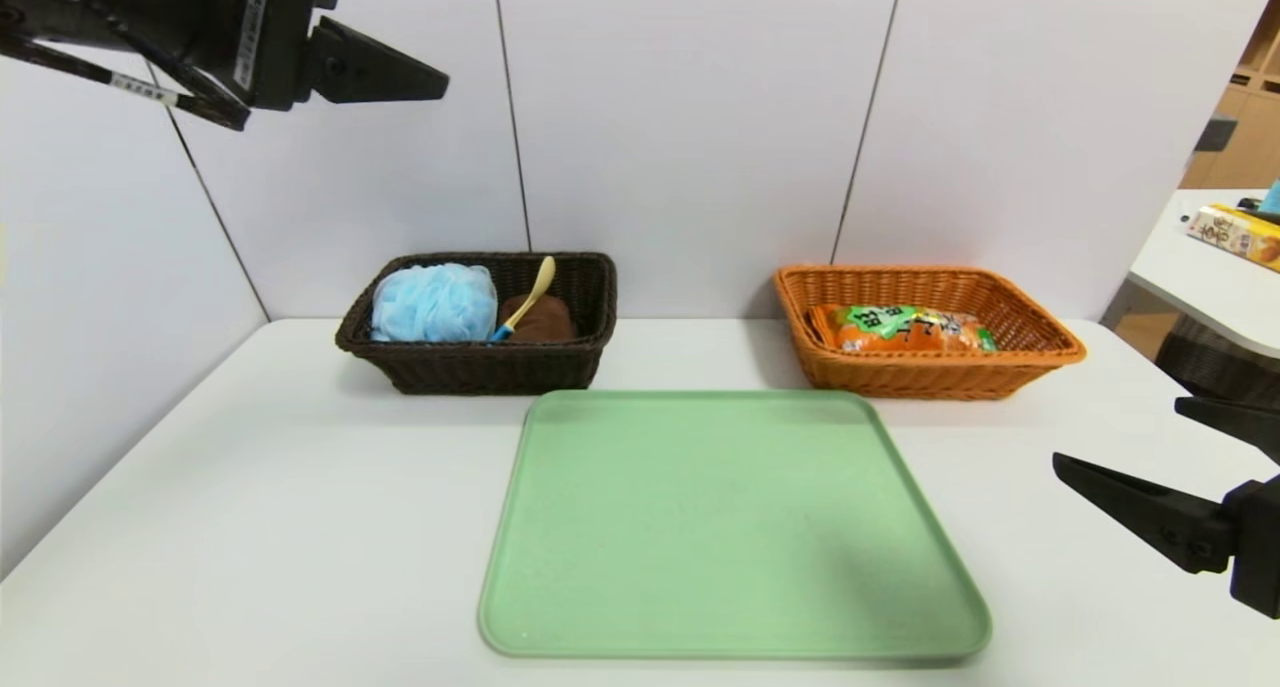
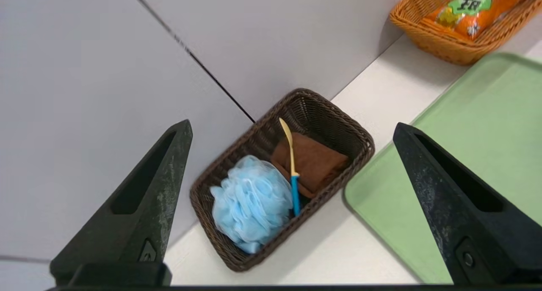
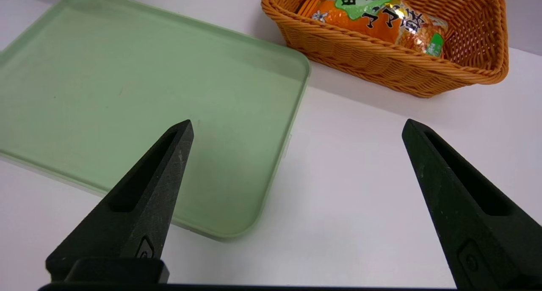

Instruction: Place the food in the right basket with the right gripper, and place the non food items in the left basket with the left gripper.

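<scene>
- Basically sorted: we see pouf [image 2: 250, 203], spoon [image 2: 291, 168], towel [image 2: 313, 162] in dark basket [image 2: 237, 263] below the spread, empty left gripper [image 2: 292, 130].
- Snack bag [image 3: 377, 18] in orange basket [image 3: 381, 66] ahead of the spread, empty right gripper [image 3: 296, 128].
- Next: we'd judge just parking arms; green tray [image 1: 730, 527] bare.

Green tray [image 1: 730, 527] flat on white table [image 1: 250, 487], grey panelled wall [image 1: 700, 117] behind.

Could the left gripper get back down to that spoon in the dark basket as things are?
Probably yes. The left gripper hangs open above the left basket, nothing between them. The spoon lies on top, across the brown towel beside the blue pouf, which may crowd one finger.
</scene>
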